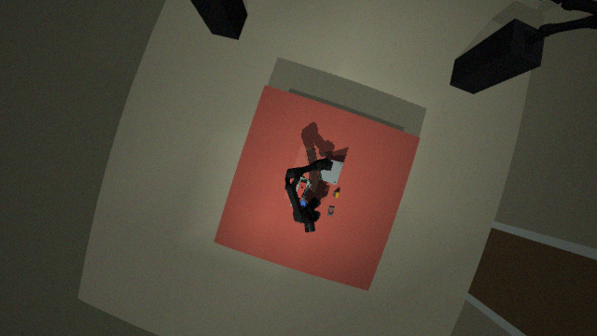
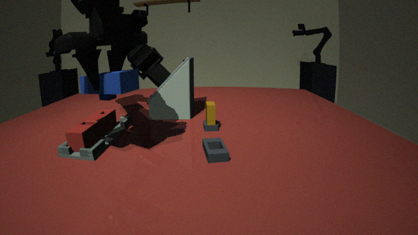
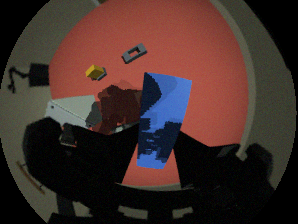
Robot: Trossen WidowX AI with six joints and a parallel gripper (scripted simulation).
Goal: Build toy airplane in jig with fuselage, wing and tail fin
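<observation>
The red fuselage [image 2: 75, 140] [image 1: 302, 188] lies in the pale grey cradle [image 2: 76, 157], its two top sockets showing empty. My gripper [image 2: 106, 78] [image 3: 156, 127] is shut on the blue wing [image 2: 128, 79] [image 3: 175, 105] [image 1: 303, 203]. The wing is in the air, apart from the fuselage, and its tab points down below it. In the exterior view the wing shows above and behind the fuselage. The yellow tail fin [image 2: 210, 113] [image 3: 94, 71] [image 1: 336, 194] stands upright in a small grey holder [image 2: 211, 127]. In the wrist view the wing and fingers hide the fuselage.
An empty grey holder [image 2: 218, 156] [image 3: 141, 49] lies near the tail fin's holder. The pale wedge-shaped arm mount [image 2: 176, 98] [image 1: 332, 173] [image 3: 75, 105] stands behind the fin. Black pedestals [image 2: 318, 78] [image 2: 59, 85] with other arms stand beyond the red table top [image 2: 261, 179].
</observation>
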